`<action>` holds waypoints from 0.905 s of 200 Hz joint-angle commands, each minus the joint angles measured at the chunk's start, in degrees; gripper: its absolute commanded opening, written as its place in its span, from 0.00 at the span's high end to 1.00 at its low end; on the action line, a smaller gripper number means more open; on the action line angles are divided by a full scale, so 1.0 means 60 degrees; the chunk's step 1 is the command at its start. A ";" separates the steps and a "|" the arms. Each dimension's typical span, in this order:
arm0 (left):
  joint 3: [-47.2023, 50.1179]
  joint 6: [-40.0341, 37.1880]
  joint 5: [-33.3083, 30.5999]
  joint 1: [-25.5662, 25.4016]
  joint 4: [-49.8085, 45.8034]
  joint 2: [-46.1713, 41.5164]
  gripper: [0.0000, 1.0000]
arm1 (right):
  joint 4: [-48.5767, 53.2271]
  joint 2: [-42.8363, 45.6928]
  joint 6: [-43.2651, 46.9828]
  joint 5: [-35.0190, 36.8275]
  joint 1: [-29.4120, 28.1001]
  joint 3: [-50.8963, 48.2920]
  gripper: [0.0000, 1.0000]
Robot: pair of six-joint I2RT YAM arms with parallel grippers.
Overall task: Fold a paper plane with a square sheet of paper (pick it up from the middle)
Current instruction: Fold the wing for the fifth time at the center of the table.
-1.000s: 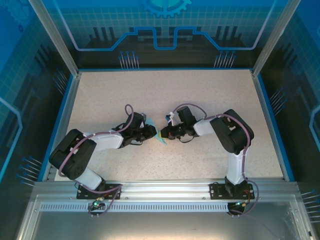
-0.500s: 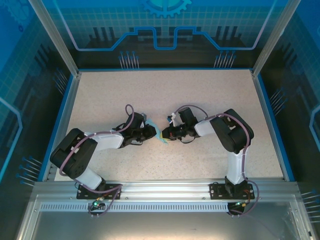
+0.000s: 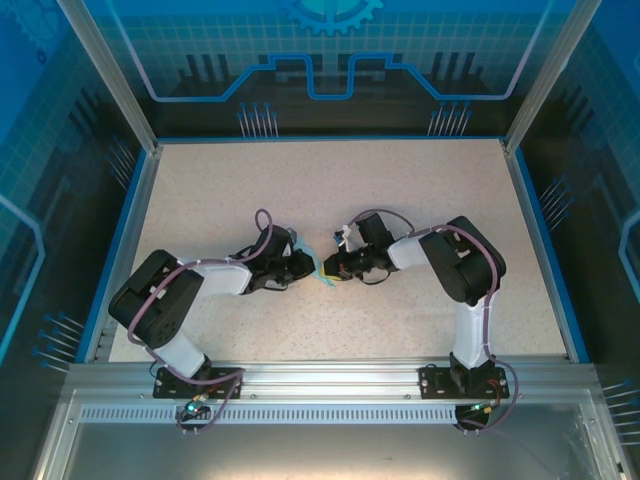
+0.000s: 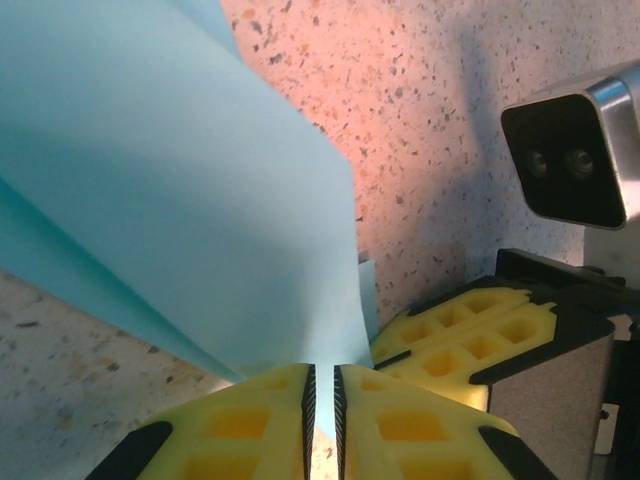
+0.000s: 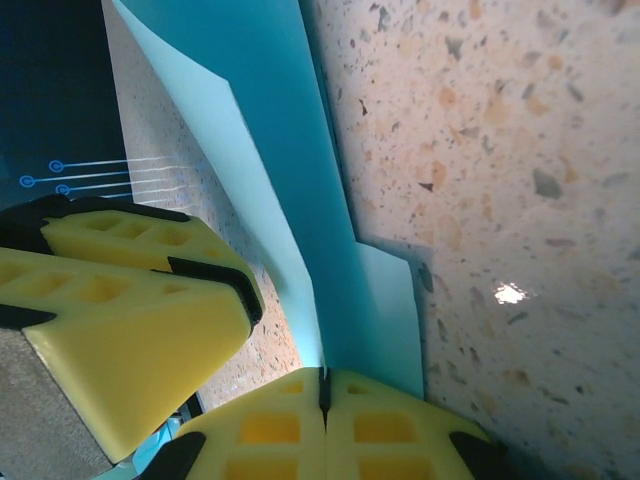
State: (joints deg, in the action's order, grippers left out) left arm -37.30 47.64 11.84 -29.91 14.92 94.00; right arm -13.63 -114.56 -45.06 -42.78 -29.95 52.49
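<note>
Meeting tip to tip at the middle of the worktop (image 3: 420, 200), the left gripper (image 4: 322, 372) and the right gripper (image 5: 323, 378) are both at the light-blue sheet of paper (image 4: 180, 180) between them. The left gripper is closed to a thin slit, with the sheet running into that slit but not yet pinched there. The right gripper is fully closed, clamping an edge of the same sheet at the seam of its fingers. The sheet stands on edge in overlapping folded layers, just above the worktop.
</note>
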 commanded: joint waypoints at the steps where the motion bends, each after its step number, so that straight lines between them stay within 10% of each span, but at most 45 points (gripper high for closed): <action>1: -0.0302 -0.0087 0.0138 -0.0011 0.0150 0.0233 0.87 | 0.0732 -0.0565 0.0088 0.0840 0.0133 0.0009 1.00; 181: -0.0368 0.1012 -0.1121 -0.0020 -0.1051 0.0791 0.95 | 0.2072 0.0389 0.1051 0.1037 0.0100 0.0699 0.85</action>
State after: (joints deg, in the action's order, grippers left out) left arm -39.20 51.99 8.73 -29.95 12.38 96.99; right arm -6.46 -114.06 -42.35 -41.76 -30.11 55.64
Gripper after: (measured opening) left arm 0.056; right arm 0.125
